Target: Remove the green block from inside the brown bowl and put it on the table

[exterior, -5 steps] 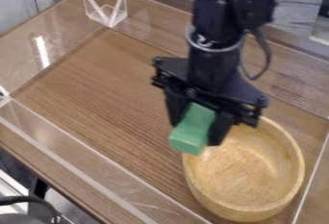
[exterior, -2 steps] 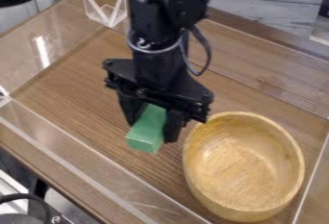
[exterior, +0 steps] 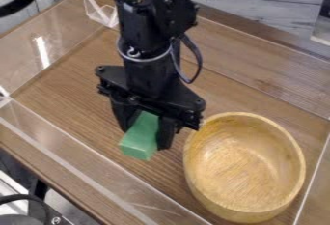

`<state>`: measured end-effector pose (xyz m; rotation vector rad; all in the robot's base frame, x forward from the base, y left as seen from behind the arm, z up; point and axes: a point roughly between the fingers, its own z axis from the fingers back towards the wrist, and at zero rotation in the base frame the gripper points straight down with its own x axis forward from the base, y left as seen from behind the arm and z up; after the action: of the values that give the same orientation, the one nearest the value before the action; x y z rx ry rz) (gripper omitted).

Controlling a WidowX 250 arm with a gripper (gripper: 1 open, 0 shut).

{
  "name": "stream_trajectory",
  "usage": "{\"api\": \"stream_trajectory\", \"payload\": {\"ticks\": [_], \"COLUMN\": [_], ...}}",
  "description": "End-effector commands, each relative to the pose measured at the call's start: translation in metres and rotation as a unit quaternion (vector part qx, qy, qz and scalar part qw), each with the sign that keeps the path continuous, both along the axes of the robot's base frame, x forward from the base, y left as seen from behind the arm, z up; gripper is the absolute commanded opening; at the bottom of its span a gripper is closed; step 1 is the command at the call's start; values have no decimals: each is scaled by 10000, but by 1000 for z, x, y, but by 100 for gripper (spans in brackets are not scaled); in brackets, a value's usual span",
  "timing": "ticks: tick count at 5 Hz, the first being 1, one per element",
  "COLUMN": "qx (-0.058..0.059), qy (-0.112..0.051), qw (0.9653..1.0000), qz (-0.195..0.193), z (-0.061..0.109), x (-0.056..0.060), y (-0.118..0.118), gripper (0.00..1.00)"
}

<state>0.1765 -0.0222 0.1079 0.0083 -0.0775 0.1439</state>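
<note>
Claw (exterior: 147, 125) clamped on green block (exterior: 139, 139), left of brown bowl (exterior: 245, 164), above table (exterior: 77, 84)

A single view is given, taken from above and in front of the brown wood-grain tabletop (exterior: 77, 94), looking down at a slant across it. The tabletop runs diagonally from the upper left to the lower right of the frame. The low clear acrylic walls (exterior: 71, 185) are seen close at the lower left. The black robot arm (exterior: 152, 26) fills the upper centre at near range.
</note>
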Motion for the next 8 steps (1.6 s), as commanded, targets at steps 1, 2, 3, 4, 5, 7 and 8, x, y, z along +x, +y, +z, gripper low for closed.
{"api": "stream_trajectory", "payload": {"ticks": [1, 2, 3, 4, 5, 7, 8], "qx": [-9, -6, -4, -5, -7, -24, -37], "qy": [-127, -102, -71, -51, -24, 45, 76], "qw": [9999, 9999, 10000, 10000, 10000, 10000, 10000], "qz": [-22, -40, -55, -62, -68, -63, -49], "z": [4, 2, -1, -3, -6, -12, -14], "x": [1, 1, 0, 1, 1, 0, 0], "y": [-1, -2, -3, -4, -5, -5, -4], "gripper": [0, 0, 0, 0, 0, 0, 0]}}
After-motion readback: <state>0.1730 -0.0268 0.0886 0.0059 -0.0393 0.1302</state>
